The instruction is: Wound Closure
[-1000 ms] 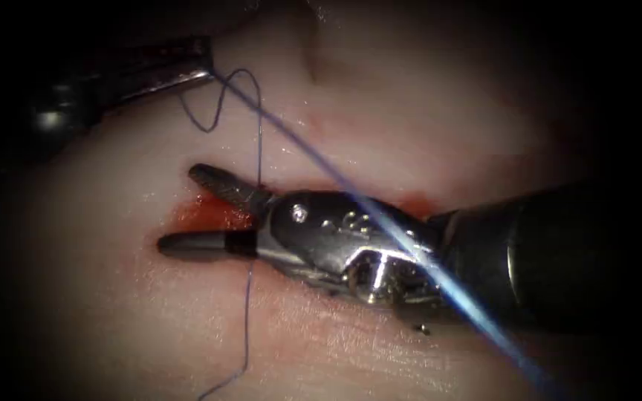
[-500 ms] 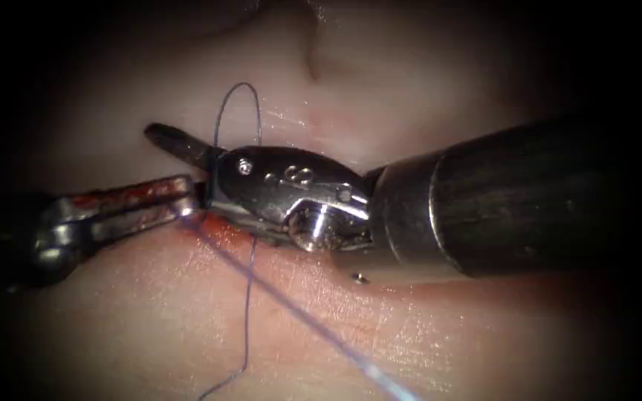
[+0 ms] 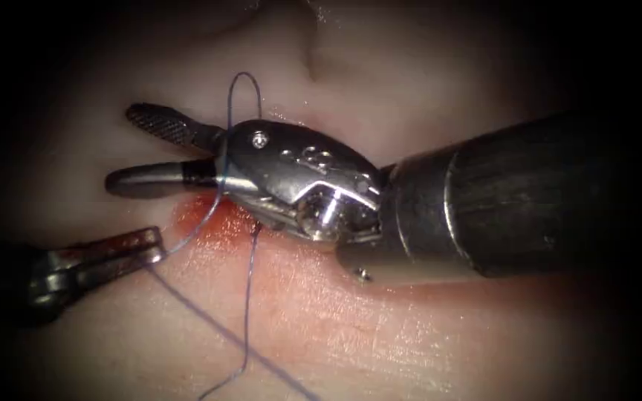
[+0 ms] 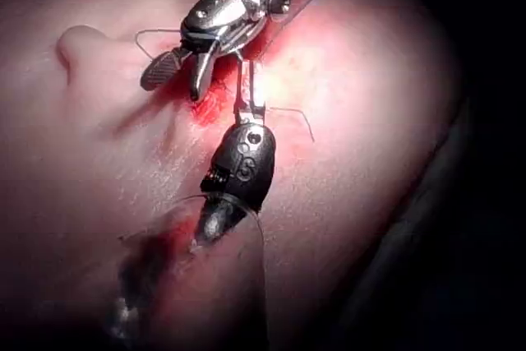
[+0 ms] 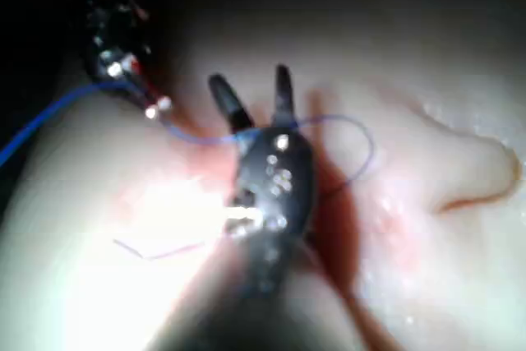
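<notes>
Looping over the right tool (image 3: 131,148), the thread (image 3: 247,297) now wraps its parted, empty jaws above the cut (image 3: 221,223) in the tissue (image 3: 410,334). The left tool (image 3: 150,249), clamped on the thread, has dropped below the cut since a second ago, laying a wrap; no needle can be made out.

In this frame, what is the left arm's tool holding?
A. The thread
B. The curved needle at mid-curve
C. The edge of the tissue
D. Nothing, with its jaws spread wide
A: in the endoscope view the left tool has its jaws shut on the thread, which runs from its tip up around the right tool, whose jaws are spread open and hold nothing.
</notes>
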